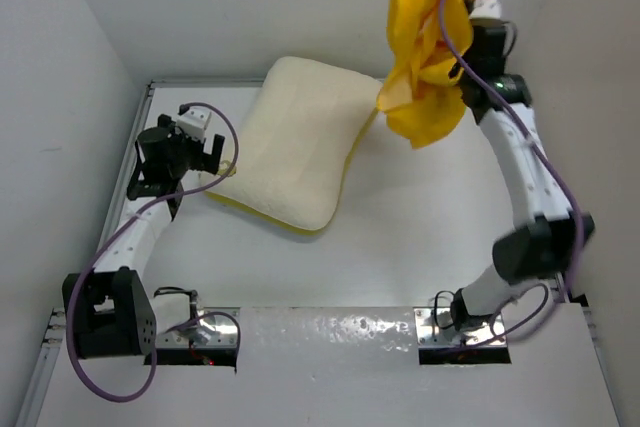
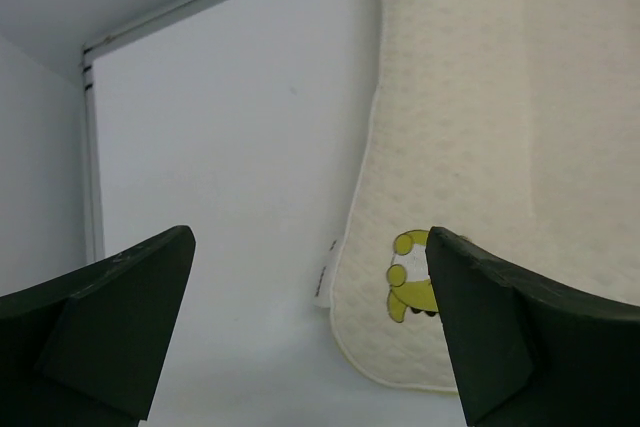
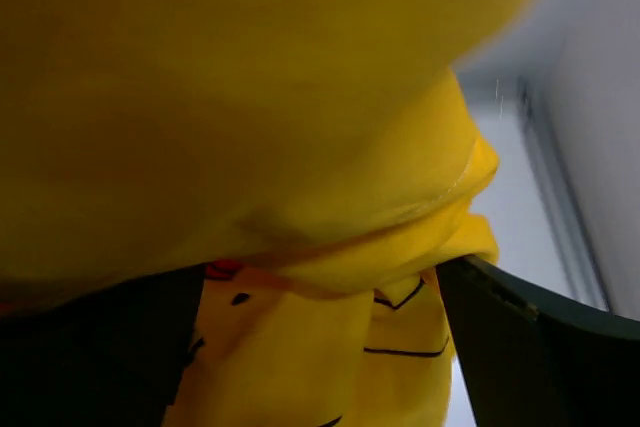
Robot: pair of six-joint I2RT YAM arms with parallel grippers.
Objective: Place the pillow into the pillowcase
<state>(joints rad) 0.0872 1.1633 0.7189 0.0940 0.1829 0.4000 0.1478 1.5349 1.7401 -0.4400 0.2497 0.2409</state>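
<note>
- Up at the far right, the right tool (image 3: 320,347) is open at the bunched pillowcase (image 1: 425,77), which hangs above the bench (image 1: 410,237).
- The left tool (image 1: 205,154) gapes wide and empty, just beside the pillow (image 1: 295,142).
- The pillow lies bare and uncovered: insertion not begun, all of it left.

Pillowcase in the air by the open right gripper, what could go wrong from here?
The pillowcase hangs crumpled in the air by the open right gripper. No opening shows, so finding its mouth may be hard, and the bunched fabric could slip out. The left gripper is open beside a corner of the pillow, holding nothing, so the pillow may slide when pushed.
</note>
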